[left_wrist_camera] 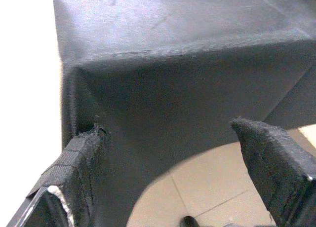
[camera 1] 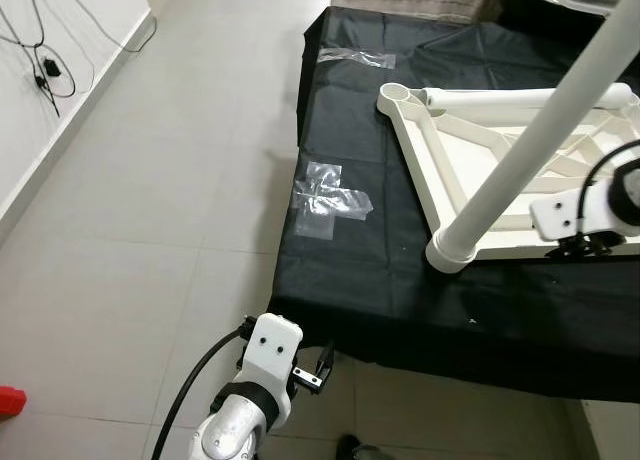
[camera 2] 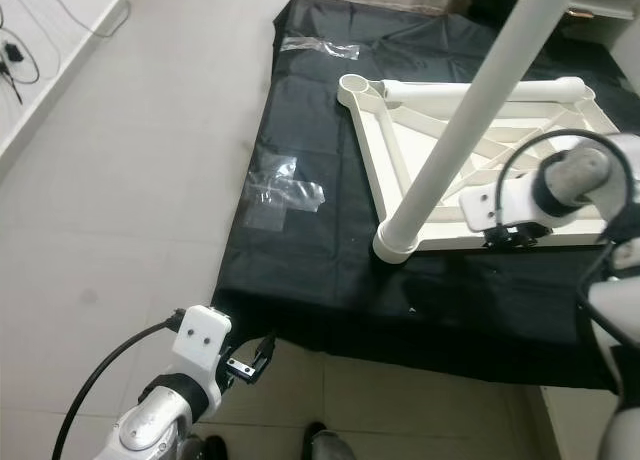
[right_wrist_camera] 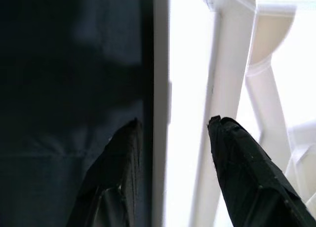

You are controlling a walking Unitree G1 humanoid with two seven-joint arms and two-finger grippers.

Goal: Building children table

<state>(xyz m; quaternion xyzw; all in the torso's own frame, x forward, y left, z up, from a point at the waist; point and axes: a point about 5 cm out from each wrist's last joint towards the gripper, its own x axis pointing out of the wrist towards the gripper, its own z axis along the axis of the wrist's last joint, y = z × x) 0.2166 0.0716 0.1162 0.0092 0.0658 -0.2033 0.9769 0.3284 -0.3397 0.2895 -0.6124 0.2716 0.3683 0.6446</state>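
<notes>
A white table frame [camera 1: 430,155] lies upside down on a black-covered table [camera 1: 350,270]. One white leg [camera 1: 540,130] stands in its near corner socket [camera 2: 393,245] and leans toward me. The far corner socket [camera 1: 395,92] is empty, and a second white tube [camera 2: 480,88] lies along the far side. My right gripper [camera 2: 515,238] is at the frame's near edge, its fingers [right_wrist_camera: 232,153] astride the white rim [right_wrist_camera: 160,89] but still open. My left gripper [left_wrist_camera: 168,128] hangs open just below the cloth's front left corner [camera 1: 285,310], holding nothing.
Two patches of clear tape [camera 1: 330,200] [camera 1: 355,57] are stuck on the cloth. Grey tiled floor [camera 1: 130,230] stretches to the left. Cables [camera 1: 45,75] hang by the white wall. A red object [camera 1: 10,400] lies at the far left floor edge.
</notes>
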